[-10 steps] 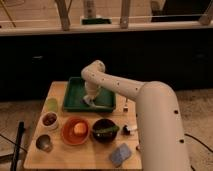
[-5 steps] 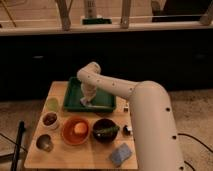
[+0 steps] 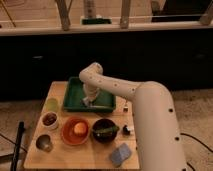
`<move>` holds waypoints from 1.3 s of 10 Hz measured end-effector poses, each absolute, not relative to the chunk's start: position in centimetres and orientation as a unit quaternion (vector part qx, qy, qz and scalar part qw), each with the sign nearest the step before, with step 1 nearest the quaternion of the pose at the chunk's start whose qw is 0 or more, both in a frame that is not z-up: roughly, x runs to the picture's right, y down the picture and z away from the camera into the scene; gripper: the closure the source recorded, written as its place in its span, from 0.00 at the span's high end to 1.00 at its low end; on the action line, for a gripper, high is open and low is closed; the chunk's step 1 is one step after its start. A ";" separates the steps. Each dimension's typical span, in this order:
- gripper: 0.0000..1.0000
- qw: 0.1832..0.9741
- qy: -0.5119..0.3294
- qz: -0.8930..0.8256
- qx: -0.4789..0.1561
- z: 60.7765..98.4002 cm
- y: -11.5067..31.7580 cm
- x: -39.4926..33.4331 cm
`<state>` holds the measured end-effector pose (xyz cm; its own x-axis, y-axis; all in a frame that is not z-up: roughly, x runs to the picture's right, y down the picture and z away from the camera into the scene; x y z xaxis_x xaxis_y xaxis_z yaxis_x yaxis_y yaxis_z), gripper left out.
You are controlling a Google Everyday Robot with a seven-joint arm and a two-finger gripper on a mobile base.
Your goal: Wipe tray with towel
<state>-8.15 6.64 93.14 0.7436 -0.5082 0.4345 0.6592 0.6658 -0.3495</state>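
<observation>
The dark green tray (image 3: pixel 75 92) sits at the back of the wooden table. My white arm reaches over it from the right, and my gripper (image 3: pixel 88 100) is down inside the tray near its front middle. A small pale patch under the gripper looks like the towel (image 3: pixel 86 103), pressed on the tray floor. The gripper and wrist hide most of it.
In front of the tray stand an orange plate (image 3: pixel 75 130) with an orange ball, a dark bowl (image 3: pixel 104 131), a small white bowl (image 3: pixel 49 119), a metal cup (image 3: pixel 43 142), a pale green piece (image 3: pixel 52 104) and a blue-grey pad (image 3: pixel 120 154). A dark counter lies behind.
The gripper has barely moved and is still near the front middle of the tray, and the arm has stayed about the same with it.
</observation>
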 end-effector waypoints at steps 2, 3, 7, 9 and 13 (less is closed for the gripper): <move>0.00 0.910 -0.137 -0.305 -0.243 92.9 5.8 -5.9; 0.00 0.914 -0.131 -0.299 -0.241 93.1 5.5 -4.9; 0.00 0.923 -0.113 -0.277 -0.243 95.4 3.2 -2.4; 0.00 0.921 -0.110 -0.282 -0.244 96.9 2.3 -2.6; 0.00 0.911 -0.119 -0.306 -0.251 98.1 2.0 -4.3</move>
